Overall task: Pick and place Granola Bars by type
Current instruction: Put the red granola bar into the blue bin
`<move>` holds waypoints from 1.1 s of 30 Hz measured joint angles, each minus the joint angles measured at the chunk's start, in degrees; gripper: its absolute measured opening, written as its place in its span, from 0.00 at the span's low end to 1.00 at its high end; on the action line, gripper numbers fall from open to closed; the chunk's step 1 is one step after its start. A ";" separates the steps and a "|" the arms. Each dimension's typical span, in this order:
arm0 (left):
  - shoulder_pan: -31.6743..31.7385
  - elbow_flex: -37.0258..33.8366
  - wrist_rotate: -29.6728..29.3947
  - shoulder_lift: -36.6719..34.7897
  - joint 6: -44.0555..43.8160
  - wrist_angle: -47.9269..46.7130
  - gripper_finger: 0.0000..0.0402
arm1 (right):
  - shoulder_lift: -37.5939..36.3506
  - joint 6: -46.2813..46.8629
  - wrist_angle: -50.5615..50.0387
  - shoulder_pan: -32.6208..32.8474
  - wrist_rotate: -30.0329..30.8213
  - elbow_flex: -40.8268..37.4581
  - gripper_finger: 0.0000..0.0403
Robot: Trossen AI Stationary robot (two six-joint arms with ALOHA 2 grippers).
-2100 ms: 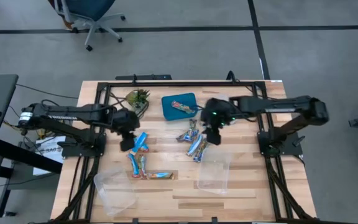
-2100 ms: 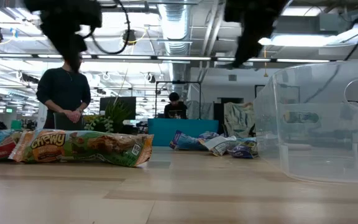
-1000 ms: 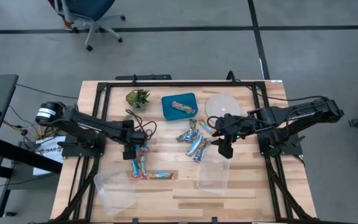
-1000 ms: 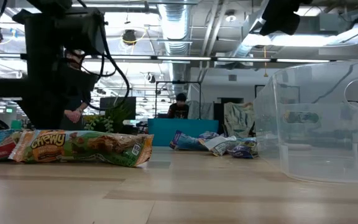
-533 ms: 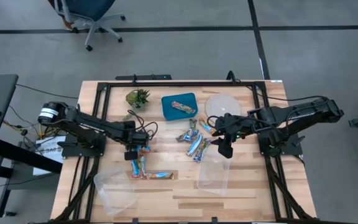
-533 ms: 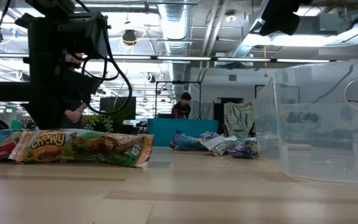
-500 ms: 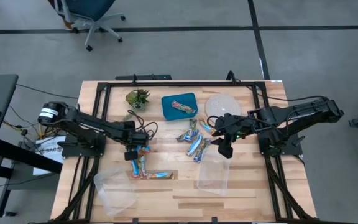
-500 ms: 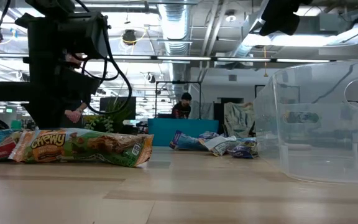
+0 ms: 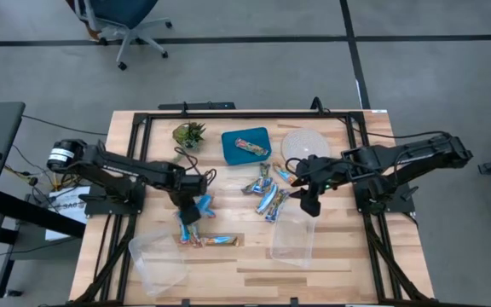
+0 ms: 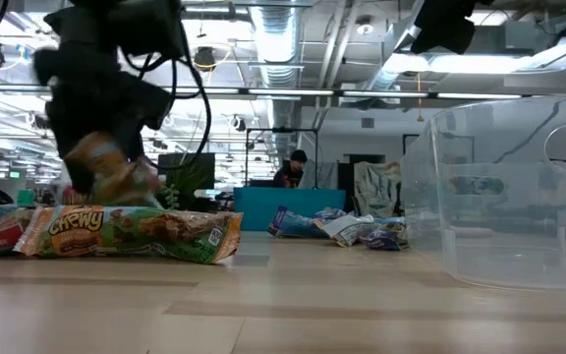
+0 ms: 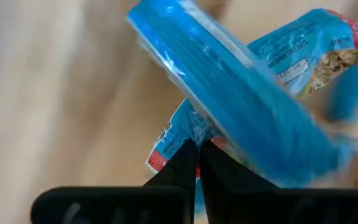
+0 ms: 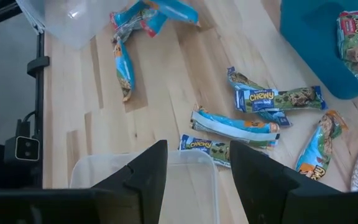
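My left gripper (image 9: 190,210) is shut on a bright blue granola bar (image 11: 241,118) over the table's left middle. In the low view that bar (image 10: 106,167) hangs above the table. Below it lie more bars (image 9: 191,230), one with a green and orange wrapper (image 10: 131,233) flat on the wood. A heap of blue and silvery bars (image 9: 267,194) lies at the centre, also seen in the right wrist view (image 12: 253,118). My right gripper (image 9: 310,206) hovers open above the far edge of a clear container (image 9: 295,240) and holds nothing. My left gripper pinches the blue wrapper (image 11: 194,129) between its two fingertips, near one end of the bar. The fingers point down from above and lie across the bar. The bar is tilted and lifted clear of the table.
A teal tray (image 9: 233,153) at the far centre holds one bar (image 9: 251,147). A small green plant (image 9: 189,134) stands to its left, and a round white lid (image 9: 305,143) lies to its right. A second clear container (image 9: 156,260) lies near the left front.
My left gripper has come down and shut on the blue bar, shifting slightly toward the table's right and near edge. The bar has come off the wood and now hangs tilted. My right gripper has risen a little and shifted across the table, open.
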 joint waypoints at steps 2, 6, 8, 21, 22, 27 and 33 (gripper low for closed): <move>0.90 1.23 4.57 -0.04 -3.96 0.48 0.00 | -0.20 -0.01 0.65 0.00 -0.05 0.00 0.41; 3.08 2.64 14.28 -0.08 -8.39 2.66 0.00 | -0.83 -0.04 1.24 0.00 -0.93 -0.02 0.41; 4.25 2.64 18.41 -0.07 -10.01 4.75 0.00 | -1.18 -0.07 1.49 0.00 -1.23 0.01 0.41; 7.04 2.68 0.90 -2.99 -14.64 36.40 0.00 | -3.00 -3.18 8.84 -0.57 3.58 -0.02 0.41; 7.62 2.70 -1.05 -2.96 -14.65 39.06 0.00 | -2.98 -4.12 10.10 -1.05 3.58 -0.02 0.41; 11.32 3.20 -9.86 -2.96 -14.86 45.94 0.00 | -1.75 -5.62 14.96 -4.84 5.53 -0.04 0.41; 17.80 6.50 -15.85 -2.29 -10.09 43.01 0.00 | -1.01 -5.62 16.77 -11.13 15.34 0.02 0.41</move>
